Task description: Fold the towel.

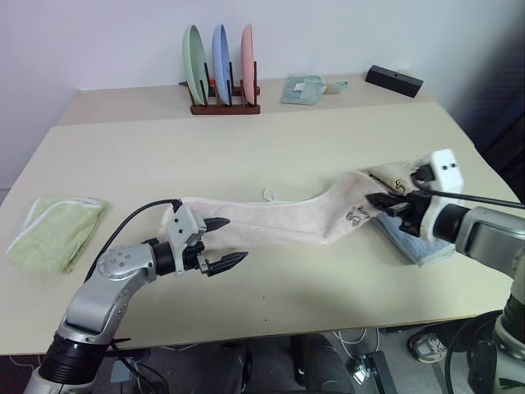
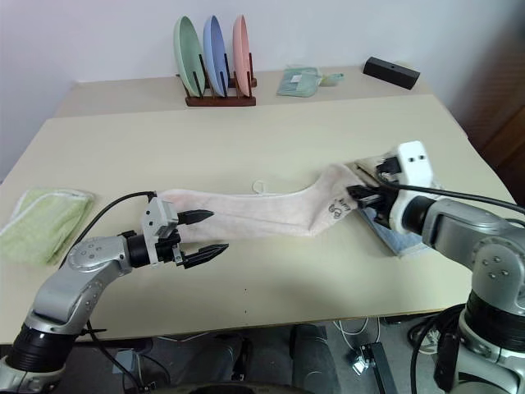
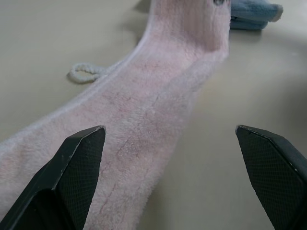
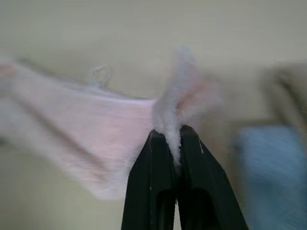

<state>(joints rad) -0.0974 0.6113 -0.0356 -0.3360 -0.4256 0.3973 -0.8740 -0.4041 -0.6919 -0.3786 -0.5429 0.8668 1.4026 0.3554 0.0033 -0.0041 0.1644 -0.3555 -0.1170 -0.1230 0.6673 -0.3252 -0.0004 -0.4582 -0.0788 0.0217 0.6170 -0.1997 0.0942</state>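
The long pale pink towel [image 1: 279,215] lies stretched across the middle of the table, with a small white loop [image 1: 268,194] on its far edge and a dark printed mark [image 1: 354,217] near its right end. My right gripper [image 1: 376,200] is shut on the towel's right end and holds that end lifted off the table; in the right wrist view pink terry [image 4: 173,125] is pinched between the black fingers [image 4: 158,191]. My left gripper [image 1: 226,241] is open, hovering at the towel's left end, its fingertips [image 3: 81,148] spread over the cloth.
A folded light green towel [image 1: 54,230] lies at the left edge. A folded blue cloth [image 1: 410,240] and a beige cloth [image 1: 392,176] sit under my right gripper. At the back stand a plate rack [image 1: 223,86], a green dustpan [image 1: 303,89] and a black box [image 1: 394,80].
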